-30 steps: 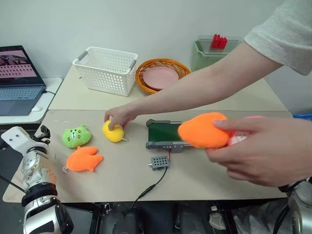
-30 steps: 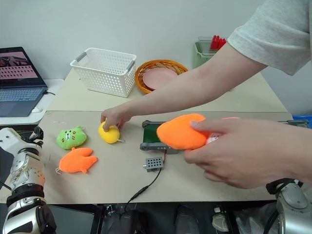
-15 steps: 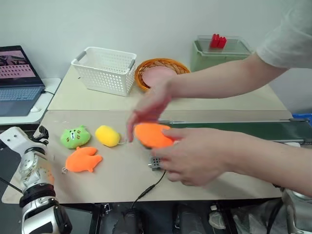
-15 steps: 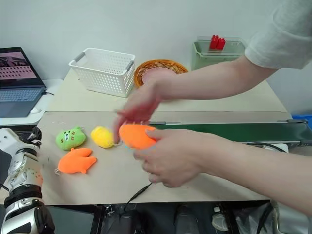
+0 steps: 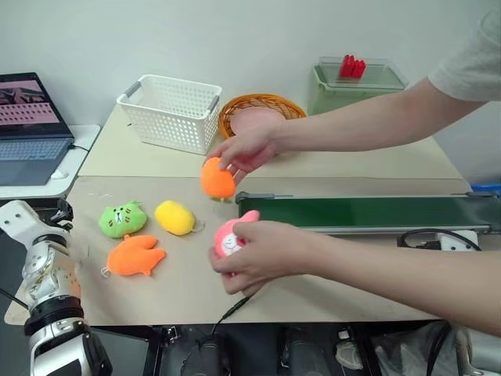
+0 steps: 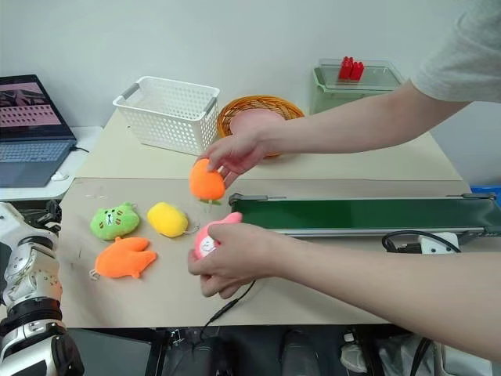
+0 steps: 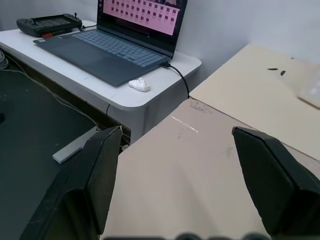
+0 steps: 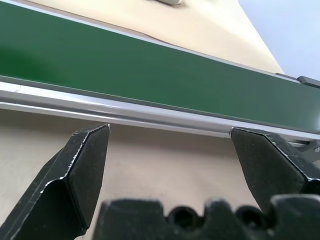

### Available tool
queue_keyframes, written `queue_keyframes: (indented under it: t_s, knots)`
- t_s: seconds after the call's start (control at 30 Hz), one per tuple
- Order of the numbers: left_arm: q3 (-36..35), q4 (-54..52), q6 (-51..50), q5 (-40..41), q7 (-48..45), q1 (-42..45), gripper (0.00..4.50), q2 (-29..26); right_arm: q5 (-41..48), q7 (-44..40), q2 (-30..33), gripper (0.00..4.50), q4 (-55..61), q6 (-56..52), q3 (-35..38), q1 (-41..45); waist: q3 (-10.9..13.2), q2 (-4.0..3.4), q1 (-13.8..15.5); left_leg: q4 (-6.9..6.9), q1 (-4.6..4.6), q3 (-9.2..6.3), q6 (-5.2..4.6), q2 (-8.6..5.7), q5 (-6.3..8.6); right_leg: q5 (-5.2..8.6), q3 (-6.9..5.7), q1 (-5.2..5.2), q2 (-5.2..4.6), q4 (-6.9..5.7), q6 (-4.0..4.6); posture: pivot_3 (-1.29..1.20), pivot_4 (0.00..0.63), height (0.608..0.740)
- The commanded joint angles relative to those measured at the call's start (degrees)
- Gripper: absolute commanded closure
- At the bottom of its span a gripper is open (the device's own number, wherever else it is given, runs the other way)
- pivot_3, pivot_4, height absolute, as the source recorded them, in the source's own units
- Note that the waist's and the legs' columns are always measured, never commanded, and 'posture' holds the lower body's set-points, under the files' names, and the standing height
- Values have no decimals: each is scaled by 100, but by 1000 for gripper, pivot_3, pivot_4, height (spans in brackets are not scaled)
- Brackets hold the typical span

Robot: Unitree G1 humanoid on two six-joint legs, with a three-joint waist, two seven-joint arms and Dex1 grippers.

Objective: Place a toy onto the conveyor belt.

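Both of my black two-fingered claws, left gripper [image 7: 175, 190] and right gripper [image 8: 167, 165], are gaping empty while the long dark green conveyor belt [image 5: 368, 211] is lying bare and a person's hands are arranging plush toys, so I am judging nothing placed yet.

Silver-grey jointed left arm [image 5: 43, 274] with ribbed black collars and dark cabling near the wrist. Left gripper [image 7: 187, 192] and right gripper [image 8: 187, 170] each with two broad, matte black, wedge-shaped fingers, spread wide. Person's short sleeve [image 5: 470, 66] in light grey.
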State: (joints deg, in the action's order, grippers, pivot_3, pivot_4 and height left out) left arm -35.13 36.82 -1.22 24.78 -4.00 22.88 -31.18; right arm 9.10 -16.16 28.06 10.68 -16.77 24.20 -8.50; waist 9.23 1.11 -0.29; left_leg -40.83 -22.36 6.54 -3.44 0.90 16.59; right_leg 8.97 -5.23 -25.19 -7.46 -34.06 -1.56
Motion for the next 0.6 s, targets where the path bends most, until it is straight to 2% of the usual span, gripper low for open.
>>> queue_keyframes:
  t_s: [0.03,0.6]
  knots:
    - [-93,-161,42,23,35,-26,744,-19,-17,23,76,0,103,153,169,-1,0,0,-2,0,0,0,0,0,0,0,0,0,0,0,0,0,150,740]
    - [150,267,41,-105,-264,282,744,-88,64,116,-83,0,586,92,487,-695,0,0,40,0,0,0,-23,0,13,4,0,0,0,0,-6,0,150,740]
